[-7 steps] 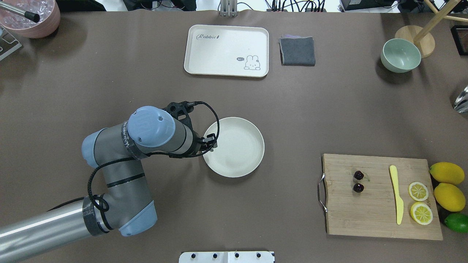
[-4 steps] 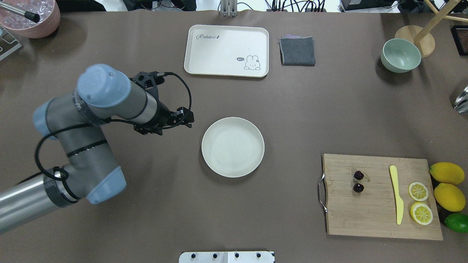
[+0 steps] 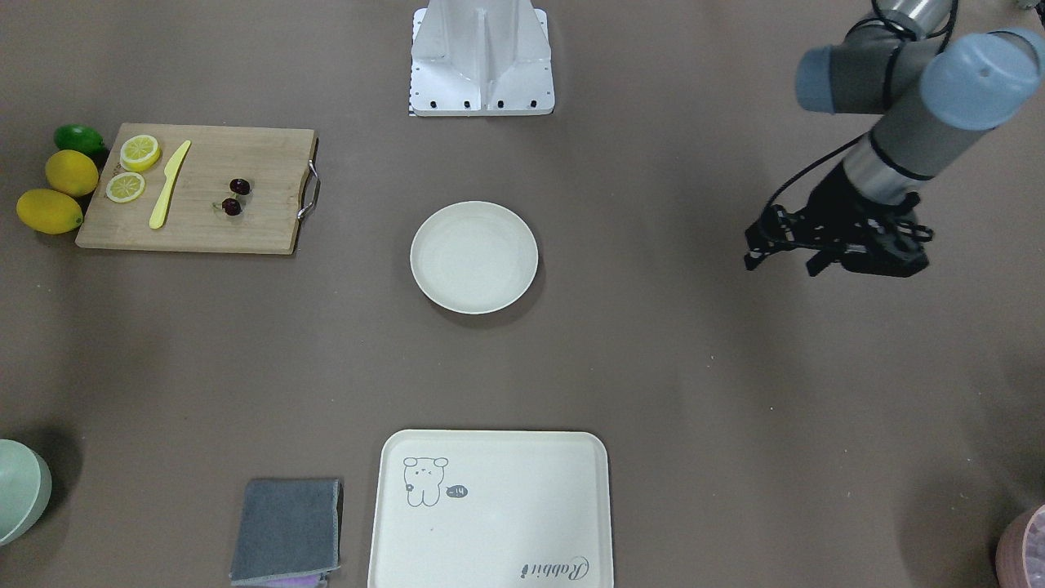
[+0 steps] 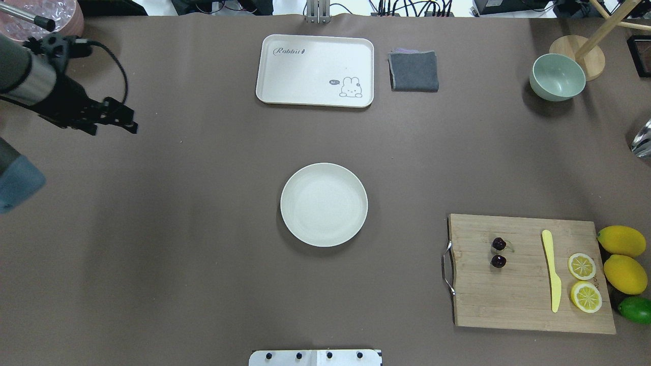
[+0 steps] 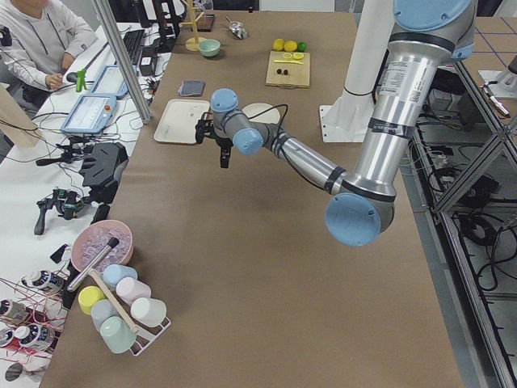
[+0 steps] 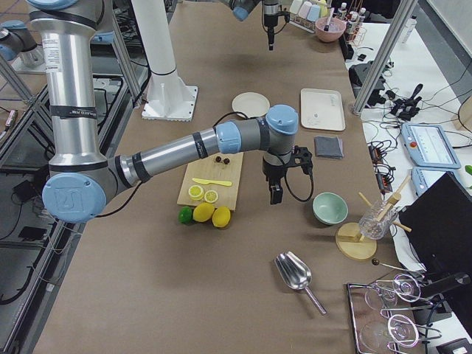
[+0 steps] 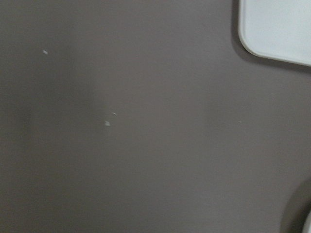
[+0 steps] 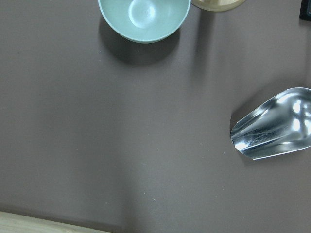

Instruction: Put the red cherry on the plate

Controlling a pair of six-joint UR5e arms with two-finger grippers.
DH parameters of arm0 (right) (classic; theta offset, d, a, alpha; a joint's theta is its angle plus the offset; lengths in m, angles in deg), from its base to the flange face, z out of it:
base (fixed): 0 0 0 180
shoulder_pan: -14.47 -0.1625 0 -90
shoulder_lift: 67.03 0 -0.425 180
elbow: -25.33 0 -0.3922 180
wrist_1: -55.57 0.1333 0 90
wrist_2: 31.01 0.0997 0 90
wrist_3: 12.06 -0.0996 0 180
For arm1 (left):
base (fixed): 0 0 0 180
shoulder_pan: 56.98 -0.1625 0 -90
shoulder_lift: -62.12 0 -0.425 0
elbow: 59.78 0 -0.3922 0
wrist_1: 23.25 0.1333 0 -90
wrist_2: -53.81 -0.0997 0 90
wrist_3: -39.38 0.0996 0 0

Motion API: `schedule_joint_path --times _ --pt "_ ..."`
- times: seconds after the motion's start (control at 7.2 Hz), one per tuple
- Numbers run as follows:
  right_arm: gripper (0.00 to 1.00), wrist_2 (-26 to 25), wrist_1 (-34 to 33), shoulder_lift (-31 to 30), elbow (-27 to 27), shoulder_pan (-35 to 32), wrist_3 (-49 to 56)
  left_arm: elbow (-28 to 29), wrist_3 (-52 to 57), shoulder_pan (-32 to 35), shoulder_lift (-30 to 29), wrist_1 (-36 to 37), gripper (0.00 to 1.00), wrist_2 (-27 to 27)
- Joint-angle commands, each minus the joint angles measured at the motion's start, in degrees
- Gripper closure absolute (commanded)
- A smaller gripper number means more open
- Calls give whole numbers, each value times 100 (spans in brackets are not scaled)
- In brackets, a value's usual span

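Observation:
The red cherry (image 4: pixel 499 252), a pair of small dark glossy fruits, lies on the left half of the wooden cutting board (image 4: pixel 508 300); the front-facing view shows the cherry (image 3: pixel 236 197) too. The cream-white plate (image 4: pixel 324 204) sits empty mid-table, also seen as the plate (image 3: pixel 473 257). My left gripper (image 4: pixel 129 122) hovers far to the table's left, well away from the plate; its fingers look spread and hold nothing. The right gripper (image 6: pixel 275 193) shows only in the exterior right view, over the table between board and green bowl; I cannot tell whether it is open or shut.
On the board lie a yellow knife (image 4: pixel 552 269) and two lemon halves (image 4: pixel 584 282); whole lemons (image 4: pixel 623 256) and a lime (image 4: pixel 635 309) sit beside it. At the back are a rabbit tray (image 4: pixel 315 68), grey cloth (image 4: pixel 414 71) and green bowl (image 4: pixel 557 76). A metal scoop (image 8: pixel 274 128) lies right.
The left arm pulled away from the plate's left rim and swung back to the far left of the table. Plate and cherry stayed put.

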Motion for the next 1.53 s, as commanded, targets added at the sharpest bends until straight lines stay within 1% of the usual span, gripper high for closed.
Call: schedule_joint_path --times 0.0,0.14,0.28,0.42,0.56,0.69,0.83,1.11,1.25,1.39 --pt "0 4 0 1 2 4 -4 -19 2790 1279 496 1273 2 249" --pt "0 4 0 1 2 4 -4 42 3682 1694 533 1907 2 232" --pt "0 -5 0 9 11 39 -4 269 4474 2124 551 2279 2 241" --pt "0 -5 0 18 107 57 -4 741 5517 2546 708 2369 2 267" --pt "0 -14 0 18 169 74 4 1024 6041 2846 744 2379 2 250" --pt "0 -14 0 18 195 75 13 1166 6481 3171 997 2335 2 197" --pt "0 -31 0 27 213 75 13 1202 6616 3323 1025 2352 2 171" --pt "0 38 -44 114 161 75 -100 1176 6617 3350 1034 2344 2 179" --pt "0 82 -52 437 169 301 -562 1150 6635 3377 1060 2318 2 188" --pt "0 100 -35 719 100 686 -1158 932 6635 3385 1226 2309 2 188"
